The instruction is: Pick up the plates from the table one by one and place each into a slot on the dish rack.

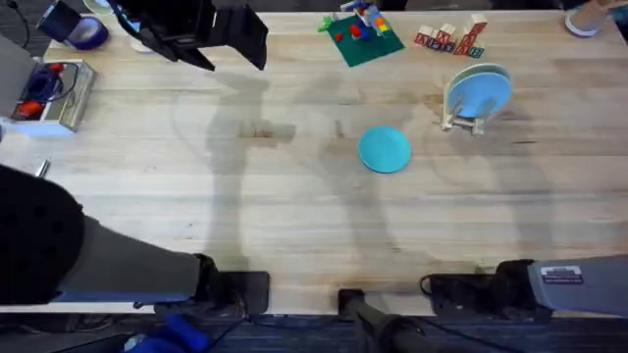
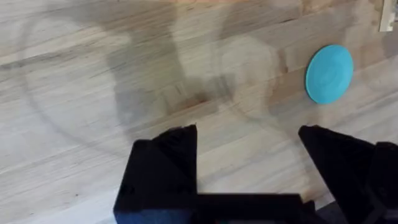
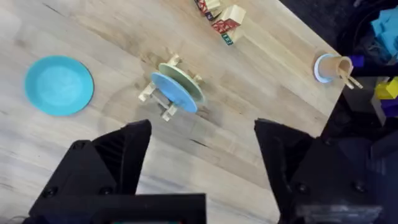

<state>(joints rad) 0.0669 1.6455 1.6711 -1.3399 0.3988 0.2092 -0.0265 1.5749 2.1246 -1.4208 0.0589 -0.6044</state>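
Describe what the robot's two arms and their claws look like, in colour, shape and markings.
Both claws are matte black with two broad, blocky, angular fingers: the left claw and the right claw. In the overhead view the right arm has a grey housing with a small white label, and the left arm is black and grey.

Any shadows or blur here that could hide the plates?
Overhead: broad soft arm shadows cross the table, but the teal plate and the dish rack stay readable. Left wrist: grey shadows on the wood, plate clear of them. Right wrist: both crisp, no glare.
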